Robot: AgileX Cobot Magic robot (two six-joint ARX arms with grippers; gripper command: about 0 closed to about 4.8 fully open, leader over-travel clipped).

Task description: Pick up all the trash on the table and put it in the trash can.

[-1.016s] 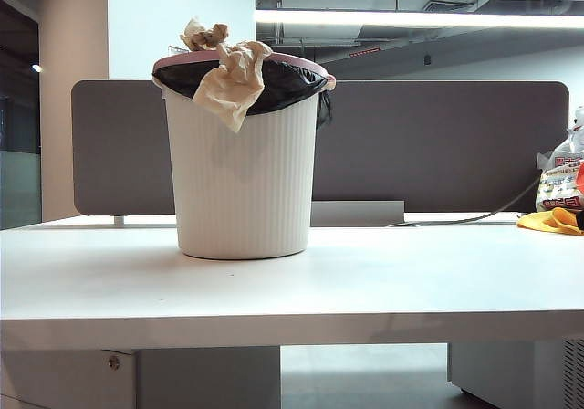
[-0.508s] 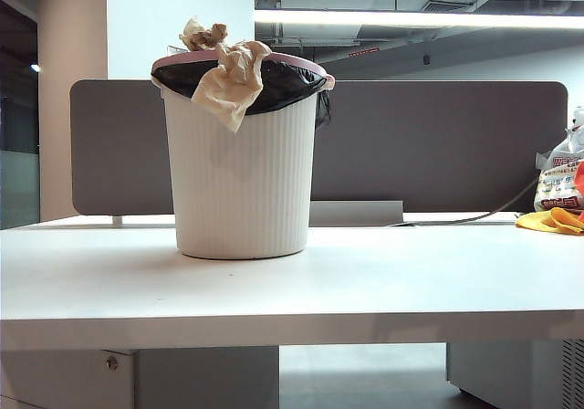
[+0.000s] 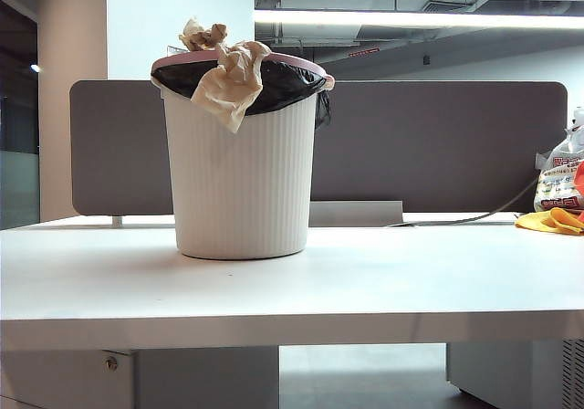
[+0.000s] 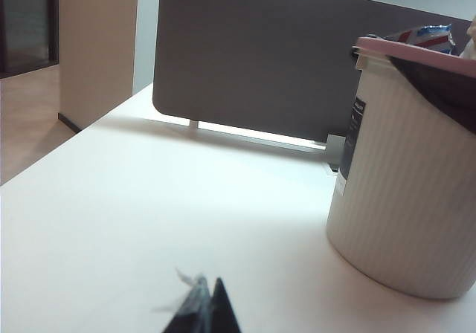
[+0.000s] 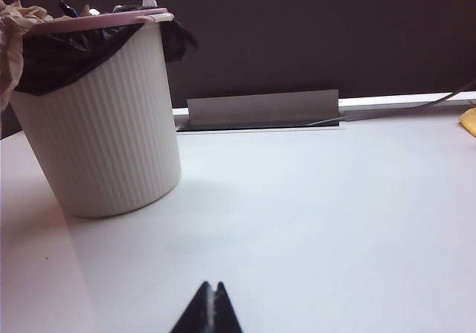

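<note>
Exterior view: trash can (image 3: pixel 242 181) stands upright on the table (image 3: pixel 383 286), left of centre, in front of the grey divider panel (image 3: pixel 438 144). Its black bag liner (image 3: pixel 287 85) is folded over the pink rim. One wad of trash (image 3: pixel 230 80) hangs over the front of the rim, partly draped down the ribbed outer wall; a second wad (image 3: pixel 203 35) sits at the top of the can behind it. A third wad cannot be identified in this view. A white printed plastic bag (image 3: pixel 558 181) and yellow-orange items (image 3: pixel 552 220) lie at the far right edge of the table, well apart from the can. A cable (image 3: pixel 456 219) runs along the rear of the table. Neither arm appears in this view. Left wrist view: left gripper (image 4: pixel 202 312) is well above the bare table surface, jaws pressed together with nothing between them; a thin scrap of clear tape or film clings to the tip. The trash can stands beyond the gripper on one side, apart from it. Right wrist view: right gripper (image 5: pixel 208 309) is well above the table, jaws pressed together and holding nothing. The trash can stands ahead of it and off to one side, with beige paper visible at the rim.
</note>
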